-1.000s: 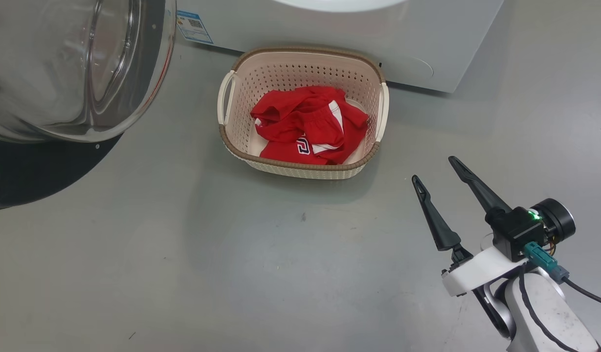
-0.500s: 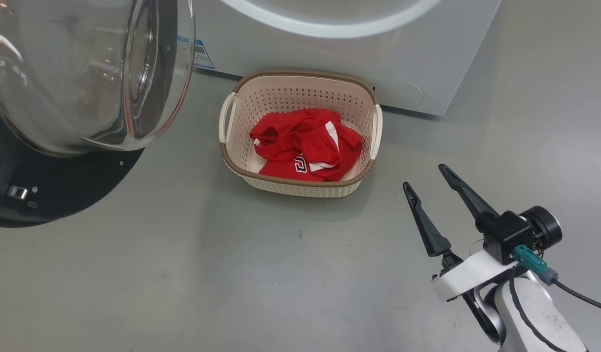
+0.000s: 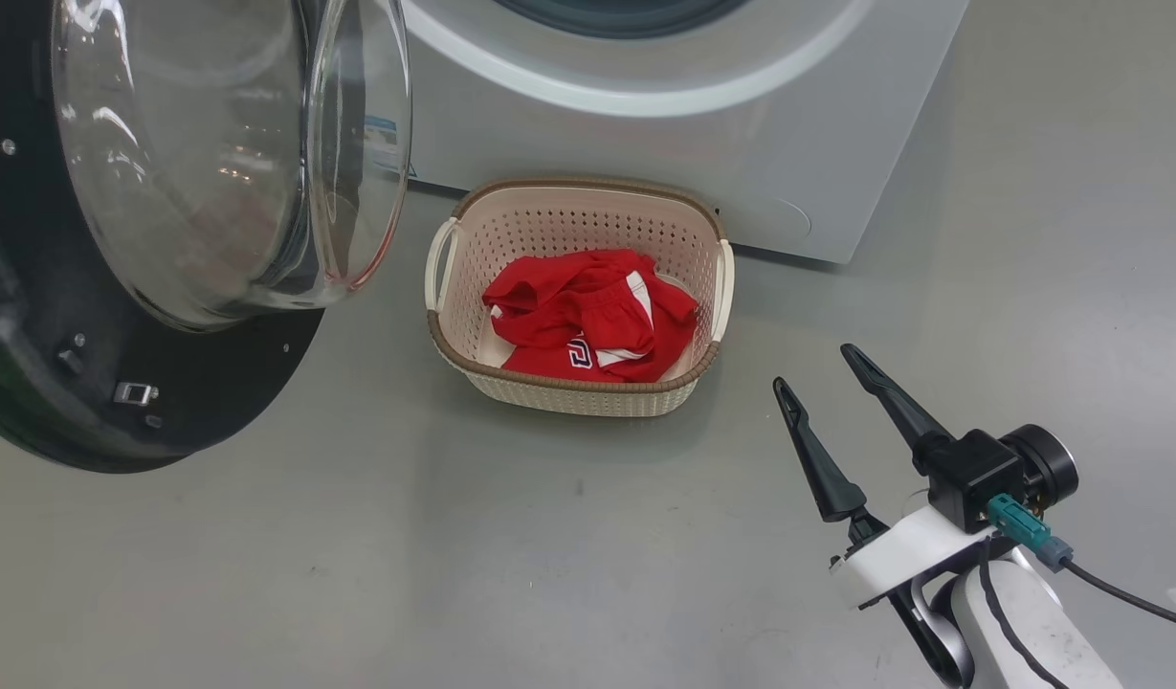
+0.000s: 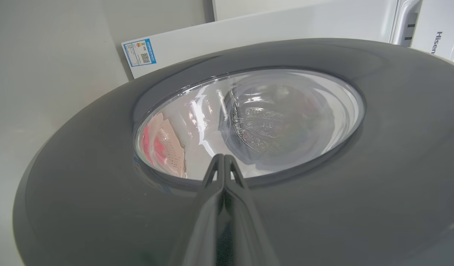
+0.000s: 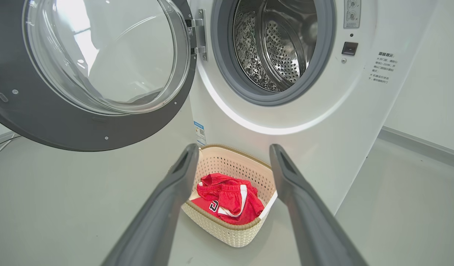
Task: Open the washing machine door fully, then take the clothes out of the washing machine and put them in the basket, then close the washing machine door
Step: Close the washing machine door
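Note:
The washing machine door (image 3: 214, 411) stands open at the left, its glass bowl (image 3: 214, 163) bulging toward the washing machine (image 3: 664, 124). My left gripper (image 4: 224, 158) is shut with nothing in it, its tips at the door's dark outer face (image 4: 359, 166), just below the glass. The cream basket (image 3: 568, 394) sits on the floor before the machine and holds the red clothes (image 3: 588, 321). To the basket's right my right gripper (image 3: 815, 367) stands open and empty. In the right wrist view the basket (image 5: 227, 231), the clothes (image 5: 230, 199) and the steel drum (image 5: 278, 44) show beyond the gripper (image 5: 233, 147).
Grey floor (image 3: 549, 555) spreads in front of the basket and under the door. A blue label (image 5: 200, 132) sits low on the machine's front, well below the door's hinge (image 5: 199, 33). A white wall (image 5: 426, 85) stands to the machine's right.
The head camera has tilted up, so the basket sits lower in the picture and more of the machine front and door shows. My right gripper stays open in place.

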`<state>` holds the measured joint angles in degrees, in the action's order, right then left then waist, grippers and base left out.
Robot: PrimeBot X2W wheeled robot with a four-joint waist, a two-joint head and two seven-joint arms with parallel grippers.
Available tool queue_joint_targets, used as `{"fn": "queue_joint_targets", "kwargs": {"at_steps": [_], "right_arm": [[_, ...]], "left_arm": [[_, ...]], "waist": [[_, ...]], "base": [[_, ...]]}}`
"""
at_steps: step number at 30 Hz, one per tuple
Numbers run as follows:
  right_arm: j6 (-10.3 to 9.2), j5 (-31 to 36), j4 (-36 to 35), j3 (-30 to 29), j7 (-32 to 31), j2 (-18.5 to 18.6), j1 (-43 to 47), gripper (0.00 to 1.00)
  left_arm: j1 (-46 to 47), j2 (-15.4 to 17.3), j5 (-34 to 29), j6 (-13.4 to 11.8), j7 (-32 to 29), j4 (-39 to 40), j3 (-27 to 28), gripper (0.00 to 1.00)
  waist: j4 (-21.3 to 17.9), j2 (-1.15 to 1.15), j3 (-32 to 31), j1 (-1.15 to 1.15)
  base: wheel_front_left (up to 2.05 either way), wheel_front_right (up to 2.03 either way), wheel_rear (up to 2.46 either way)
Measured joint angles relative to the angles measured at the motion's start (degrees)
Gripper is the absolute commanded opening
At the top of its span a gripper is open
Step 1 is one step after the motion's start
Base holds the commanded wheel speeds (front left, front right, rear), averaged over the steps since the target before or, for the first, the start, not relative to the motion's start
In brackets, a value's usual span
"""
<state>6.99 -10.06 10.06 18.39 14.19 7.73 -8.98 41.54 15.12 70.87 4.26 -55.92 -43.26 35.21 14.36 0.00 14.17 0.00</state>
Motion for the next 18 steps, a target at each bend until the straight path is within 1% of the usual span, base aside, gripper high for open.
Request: {"fn": "queue_joint_targets", "kwargs": {"at_steps": [6,13,18], "right_arm": [[0.00,0.00,-0.05,0.01,0.00,-0.23,0.10,1.00],[0.00,0.00,-0.31,-0.15,0.01,-0.48,0.10,1.00],[-0.01,-0.01,-0.52,-0.56,0.03,-0.52,0.12,1.00]], "left_arm": [[-1.31,-2.31,2.34,0.82,-3.75,2.70,-0.65,0.00],[-3.26,-5.95,3.91,1.44,-7.43,6.64,-1.96,0.00],[-4.79,-7.86,5.34,1.58,-8.80,9.01,-2.50,0.00]], "waist": [[-0.20,0.00,-0.62,0.00],[-0.30,0.00,-1.02,0.00],[-0.49,0.00,-1.12,0.00]], "base": [[0.00,0.00,0.00],[0.00,0.00,0.00],[0.00,0.00,0.00]]}}
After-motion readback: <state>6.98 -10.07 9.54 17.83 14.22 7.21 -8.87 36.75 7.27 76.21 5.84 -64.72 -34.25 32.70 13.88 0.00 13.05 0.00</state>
